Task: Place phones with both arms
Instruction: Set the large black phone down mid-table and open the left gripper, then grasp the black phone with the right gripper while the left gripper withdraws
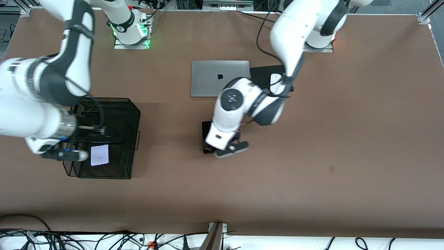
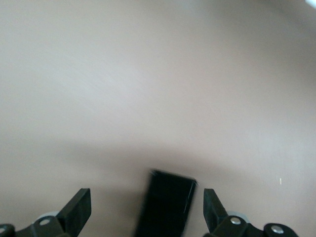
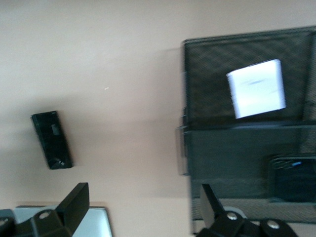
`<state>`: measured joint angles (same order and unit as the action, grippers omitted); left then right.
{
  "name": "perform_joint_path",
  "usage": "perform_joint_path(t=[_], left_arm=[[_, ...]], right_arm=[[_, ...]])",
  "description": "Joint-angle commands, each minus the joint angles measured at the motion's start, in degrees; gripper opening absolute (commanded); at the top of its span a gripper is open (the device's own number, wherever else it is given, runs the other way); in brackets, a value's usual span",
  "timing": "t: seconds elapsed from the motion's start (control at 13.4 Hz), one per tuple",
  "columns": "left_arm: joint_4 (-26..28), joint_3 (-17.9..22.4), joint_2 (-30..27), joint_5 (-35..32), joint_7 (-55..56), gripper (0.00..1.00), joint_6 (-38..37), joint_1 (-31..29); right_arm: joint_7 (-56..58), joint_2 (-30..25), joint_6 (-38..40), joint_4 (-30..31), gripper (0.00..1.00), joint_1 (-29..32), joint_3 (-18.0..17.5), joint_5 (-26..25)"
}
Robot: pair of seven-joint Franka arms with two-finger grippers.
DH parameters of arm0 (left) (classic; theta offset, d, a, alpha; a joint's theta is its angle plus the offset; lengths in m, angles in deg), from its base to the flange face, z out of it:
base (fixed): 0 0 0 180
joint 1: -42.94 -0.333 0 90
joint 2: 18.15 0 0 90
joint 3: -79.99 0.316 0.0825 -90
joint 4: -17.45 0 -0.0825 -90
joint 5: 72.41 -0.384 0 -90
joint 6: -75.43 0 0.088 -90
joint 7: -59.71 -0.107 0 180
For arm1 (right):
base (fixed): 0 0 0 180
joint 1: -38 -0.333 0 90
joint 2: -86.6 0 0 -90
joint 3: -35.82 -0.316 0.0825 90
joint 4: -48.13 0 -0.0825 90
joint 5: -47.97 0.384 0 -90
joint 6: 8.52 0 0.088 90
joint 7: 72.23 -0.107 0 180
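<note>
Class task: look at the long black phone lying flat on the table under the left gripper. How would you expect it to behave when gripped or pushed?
The long black phone looks like a rigid slab, so it probably won't flex. Lying flat on the table, it shouldn't roll or tip. Its glossy faces suggest it may slide if the open left gripper nudges it.

Pale phone (image 1: 99, 155) and seemingly a black one (image 3: 295, 180) in basket (image 1: 133, 114); black slab (image 3: 52, 139) on table
</note>
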<state>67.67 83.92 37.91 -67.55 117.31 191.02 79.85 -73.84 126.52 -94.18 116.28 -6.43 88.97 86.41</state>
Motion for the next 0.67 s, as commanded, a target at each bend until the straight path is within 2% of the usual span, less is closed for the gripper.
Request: perform_joint_path(t=[0.0,0.15,0.37,0.6], left_arm=[[4.78,-0.50,-7.61,1.46,-7.98,1.00,-12.17,-6.82],[9.44,-0.42,-13.05,1.37,-19.31,1.00,-19.76,-13.24],[15.60,0.11,-21.23,0.15,-34.43,1.00,-25.05,-21.50],[15.79,0.11,-25.99,-1.00,-46.67,1.00,-31.20,-28.19]], right_arm=[[-3.04,0.42,-3.79,1.02,0.99,-7.65,-0.06,-0.20],[-10.90,3.40,-12.39,1.19,0.99,-13.46,-0.76,-0.11],[-20.43,6.91,-24.70,1.46,0.99,-14.10,-11.90,-0.29],[-19.75,11.05,-34.99,4.26,1.00,-14.36,-17.80,-1.34]])
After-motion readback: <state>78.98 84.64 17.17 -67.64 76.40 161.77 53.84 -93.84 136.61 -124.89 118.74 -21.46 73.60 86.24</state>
